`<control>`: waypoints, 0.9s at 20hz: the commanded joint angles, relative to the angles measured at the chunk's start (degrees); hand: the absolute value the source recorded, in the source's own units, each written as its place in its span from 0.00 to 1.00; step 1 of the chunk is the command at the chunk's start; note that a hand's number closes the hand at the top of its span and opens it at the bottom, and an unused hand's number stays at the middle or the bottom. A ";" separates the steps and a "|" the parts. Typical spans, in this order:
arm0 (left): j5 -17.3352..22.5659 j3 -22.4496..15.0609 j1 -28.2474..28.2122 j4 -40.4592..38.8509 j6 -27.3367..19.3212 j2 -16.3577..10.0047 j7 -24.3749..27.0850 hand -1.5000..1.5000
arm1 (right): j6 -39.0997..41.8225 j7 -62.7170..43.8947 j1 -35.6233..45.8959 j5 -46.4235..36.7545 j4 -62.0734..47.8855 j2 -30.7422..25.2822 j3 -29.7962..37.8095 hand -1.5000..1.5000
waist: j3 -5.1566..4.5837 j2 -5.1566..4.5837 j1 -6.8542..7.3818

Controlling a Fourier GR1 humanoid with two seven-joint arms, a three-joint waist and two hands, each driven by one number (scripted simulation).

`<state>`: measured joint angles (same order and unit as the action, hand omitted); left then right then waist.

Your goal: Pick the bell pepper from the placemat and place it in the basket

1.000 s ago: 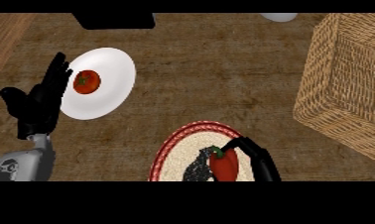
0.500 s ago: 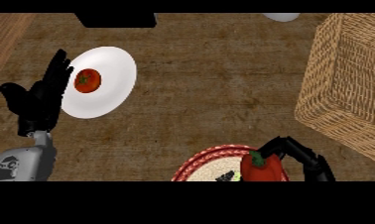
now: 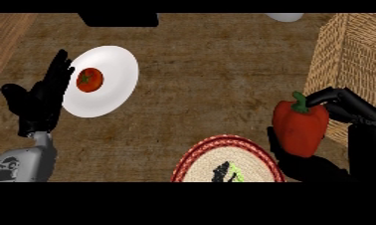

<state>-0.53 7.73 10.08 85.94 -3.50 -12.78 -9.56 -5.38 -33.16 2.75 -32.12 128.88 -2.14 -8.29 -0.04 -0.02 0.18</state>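
Half placemat (image 3: 192,162), pepper (image 3: 300,128) hiding right hand (image 3: 312,167)

Tomato (image 3: 89,80) on white plate (image 3: 116,63); black object (image 3: 117,19) at far edge

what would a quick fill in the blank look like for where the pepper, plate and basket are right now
1. The right hand is curled round the bell pepper, whose stem is ____.
2. The plate holding the tomato is ____ in colour.
3. The basket stands at the view's ____ edge.
4. The left hand rests open on the plate's ____ side.

Missing words: green; white; right; left
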 commanded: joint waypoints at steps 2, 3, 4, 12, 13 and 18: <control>-0.20 0.44 1.94 -1.66 0.46 -0.54 -0.42 0.50 | 1.86 -10.23 16.75 -1.21 -5.67 -2.16 8.90 1.00 | -0.01 -0.08 0.21; -2.35 -1.76 3.39 -2.95 -2.86 2.90 -0.59 0.50 | 2.73 -6.94 15.91 -0.18 -8.23 -4.46 10.36 1.00 | 0.02 -0.10 -0.07; -1.99 0.56 2.69 -7.25 -1.05 0.77 4.71 0.50 | 2.37 -7.96 17.15 -0.64 -8.94 -4.18 10.42 1.00 | 0.01 -0.09 -0.13; -0.20 0.87 1.28 -0.36 0.75 -0.29 -1.04 0.50 | 3.56 -3.83 26.69 -1.68 -26.13 -10.86 14.60 1.00 | 0.04 0.00 0.23; -1.16 0.20 3.69 -4.23 -0.73 1.43 0.97 0.50 | 4.64 -1.55 27.94 0.68 -29.66 -12.97 17.40 1.00 | 0.04 -0.08 0.06; -0.41 0.77 0.22 -0.42 0.29 1.03 0.71 0.50 | 5.53 0.56 29.44 -0.05 -37.49 -16.55 19.82 1.00 | 0.04 -0.07 0.18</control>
<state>-1.30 7.80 10.85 86.33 -3.45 -11.93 -10.34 -0.85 -34.87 29.88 -32.47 98.25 -15.60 9.16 -0.01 -0.05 0.38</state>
